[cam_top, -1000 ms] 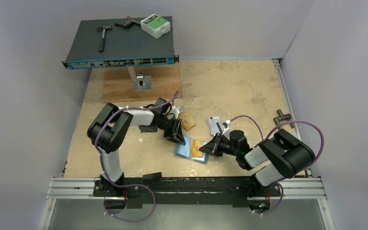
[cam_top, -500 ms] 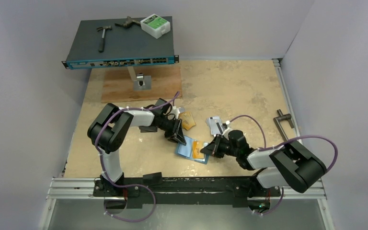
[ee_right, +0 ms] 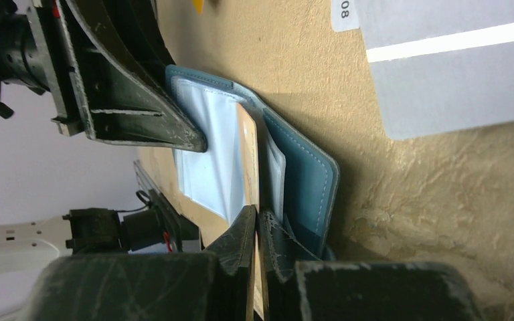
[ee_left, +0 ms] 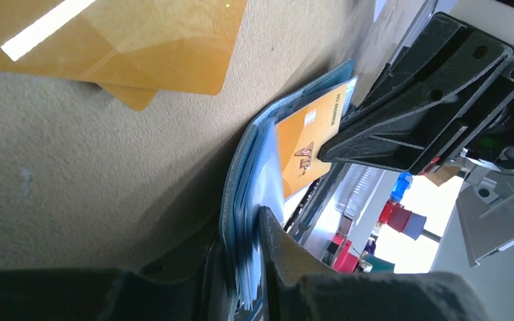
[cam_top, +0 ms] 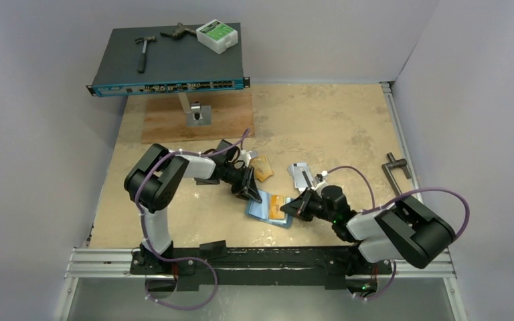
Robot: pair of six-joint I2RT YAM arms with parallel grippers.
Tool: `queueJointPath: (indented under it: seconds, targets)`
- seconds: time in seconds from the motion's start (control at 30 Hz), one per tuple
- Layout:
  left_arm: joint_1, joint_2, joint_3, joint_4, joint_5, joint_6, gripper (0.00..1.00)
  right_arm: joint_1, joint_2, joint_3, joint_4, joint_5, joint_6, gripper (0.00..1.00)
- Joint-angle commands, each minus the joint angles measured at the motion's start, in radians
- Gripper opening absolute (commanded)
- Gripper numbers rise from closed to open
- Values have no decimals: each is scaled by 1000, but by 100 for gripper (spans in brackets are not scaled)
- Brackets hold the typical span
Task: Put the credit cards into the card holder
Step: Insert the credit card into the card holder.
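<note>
The right tool, pinched shut on an orange card partway inside the blue card holder on the worktop, should push slow and straight along the pocket while the left tool (clamped on the holder's edge) holds it steady.

Right arm elbow: has dropped and swung outward, farther behind the right gripper than a second ago; most of that came in the first half second.
Right forearm: now lies lower and flatter behind the gripper.
Right gripper: wrist has eased a little toward the near edge.
Orange card: more of it shows ahead of the fingertips, over the card holder.
Purple cable: the arch behind the wrist sits lower.
Left arm elbow: crept slightly toward its own gripper.
</note>
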Motion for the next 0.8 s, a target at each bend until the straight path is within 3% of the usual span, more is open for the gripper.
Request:
queueJointPath:
  seconds: [0.0,0.07,0.1,0.2,0.27,0.37,0.47,0.57,0.67,0.77]
  targets:
    - [-11,21,-1,84,12,-46,18,25,-86,-20,-56,133,69,0]
    - [-7,8,25,46,31,-27,27,35,-141,-7,-126,154,55,0]
    - [0,-17,24,9,35,8,36,36,-162,2,-163,159,43,0]
    - [22,-75,29,-96,59,97,74,37,-193,1,-202,163,29,0]
    - [43,-83,45,-158,98,146,83,39,-183,0,-190,156,26,0]
    - [74,-105,42,-218,106,210,82,44,-162,2,-171,144,25,0]
    - [89,-109,17,-245,71,242,72,55,-180,4,-184,158,25,0]
    - [82,-96,5,-233,49,229,51,65,-196,9,-198,167,24,0]
    - [57,-89,-21,-195,42,204,40,70,-238,9,-221,184,23,0]
    - [35,-76,-33,-169,42,191,36,70,-295,18,-266,190,4,0]
